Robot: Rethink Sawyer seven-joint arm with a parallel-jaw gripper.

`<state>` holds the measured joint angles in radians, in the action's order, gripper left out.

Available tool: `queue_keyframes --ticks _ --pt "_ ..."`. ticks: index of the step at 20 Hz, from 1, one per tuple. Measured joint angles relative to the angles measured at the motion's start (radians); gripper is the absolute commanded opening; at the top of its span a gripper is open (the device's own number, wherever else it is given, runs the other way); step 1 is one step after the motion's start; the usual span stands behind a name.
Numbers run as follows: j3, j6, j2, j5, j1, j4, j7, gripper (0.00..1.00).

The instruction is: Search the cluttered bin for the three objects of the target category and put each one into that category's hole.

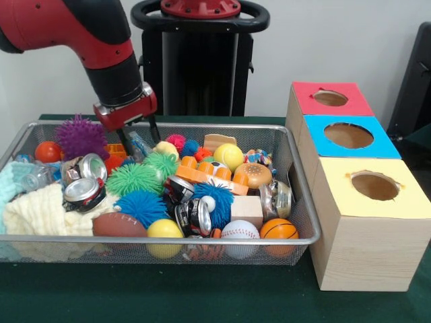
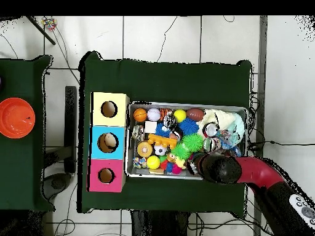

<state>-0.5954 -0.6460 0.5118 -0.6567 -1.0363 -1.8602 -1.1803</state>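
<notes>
here's the wire bin [image 1: 296,202], packed to the brim. at its left end a cream knitted cloth [image 1: 40,212] lies bunched against the wall, an orange-red ball [image 1: 48,151] behind it at the far left corner, and a purple spiky ball [image 1: 81,136] just beside that. two crushed cans [image 1: 84,192] sit on the cloth's right edge, a brown toy football [image 1: 118,225] lying in front of them near the front wall.

over this left part the red and black arm [image 1: 87,33] reaches down, and the gripper [image 1: 139,138] sits low by the far wall, just behind the green spiky balls [image 1: 135,177]. two dark fingers [image 1: 154,129] show, set apart with a gap between them and nothing held in it.

moving on: a blue spiky ball [image 1: 141,205] below the green ones, a yellow ball [image 1: 165,229] at the front wall, another can [image 1: 194,217] beside a second blue spiky ball [image 1: 217,196]. an orange plastic block [image 1: 210,175] lies across the middle, a yellow-green ball [image 1: 229,156] behind it. then a wooden cube [image 1: 246,210], a toy baseball [image 1: 240,231] and a small basketball [image 1: 279,229] at the front right corner.

right of the bin, just beside it, stand three boxes in a row, each with a round hole on top: the yellow box [image 1: 377,202] nearest, the blue box [image 1: 350,138] in the middle, the red box [image 1: 330,99] farthest.

the overhead view shows an orange bowl [image 2: 16,117] on a separate table, well apart.
</notes>
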Motion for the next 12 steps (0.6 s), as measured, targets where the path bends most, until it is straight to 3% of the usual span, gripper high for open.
queue_keyframes --ticks 12 --pt "-0.004 0.0 -0.006 0.018 0.015 -0.031 0.0 1.0"
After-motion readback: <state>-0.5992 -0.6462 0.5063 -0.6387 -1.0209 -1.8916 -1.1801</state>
